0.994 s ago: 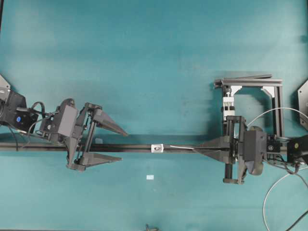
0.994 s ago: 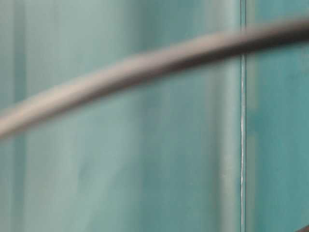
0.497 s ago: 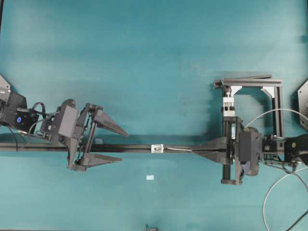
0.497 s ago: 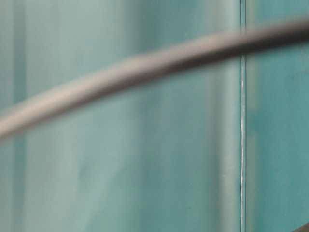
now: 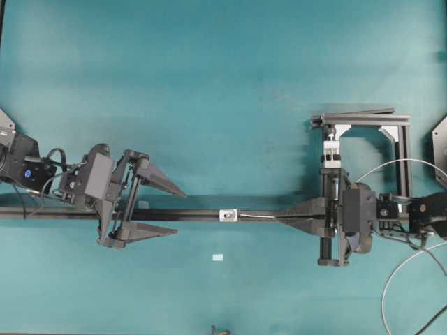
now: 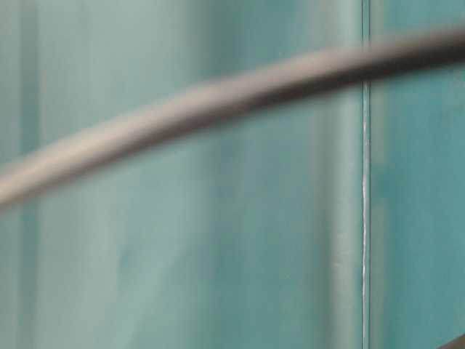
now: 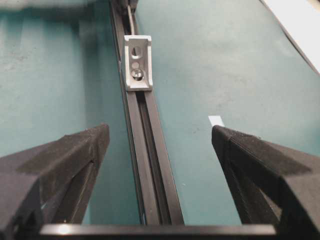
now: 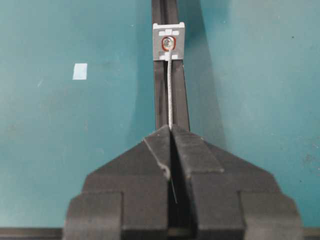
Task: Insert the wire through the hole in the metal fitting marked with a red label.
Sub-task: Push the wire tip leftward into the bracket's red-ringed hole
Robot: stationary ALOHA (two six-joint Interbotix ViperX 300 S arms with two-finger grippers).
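**Ana:** From overhead, where does the wire (image 5: 257, 216) lie against the right gripper (image 5: 285, 217)?

**Ben:** Straight out of its tips, which are pressed together on the wire. The strand runs left along the dark rail (image 5: 188, 213) toward the fitting (image 5: 228, 215). Long axis of wire and rail agree. Whether the tip is already in the hole I cannot tell from up there.

**Ana:** And the left gripper (image 5: 178, 210)?

**Ben:** Jaws wide apart, straddling the rail, holding nothing, well to the left of the fitting. The right arm is the nearer one and the only one with the wire.

**Ana:** Table-level view?

**Ben:** Only a blurred cable (image 6: 218, 102) across teal. Nothing useful.

**Ana:** Left wrist?

**Ben:** Fitting (image 7: 137, 61) sits on the rail (image 7: 150, 165) ahead, between the two spread fingers (image 7: 260, 165) but far beyond them. A thin strand shows behind it at the top edge; too small to say more.

**Ana:** Right wrist?

**Ben:** Best view. Gripper (image 8: 171, 131) is clamped on the wire (image 8: 170, 90), which runs straight ahead to the hole (image 8: 169, 43), ringed in red, in the fitting (image 8: 169, 42). The tip reaches the ring; in or just touching, I cannot tell. I judge the move is a straight push along that axis.
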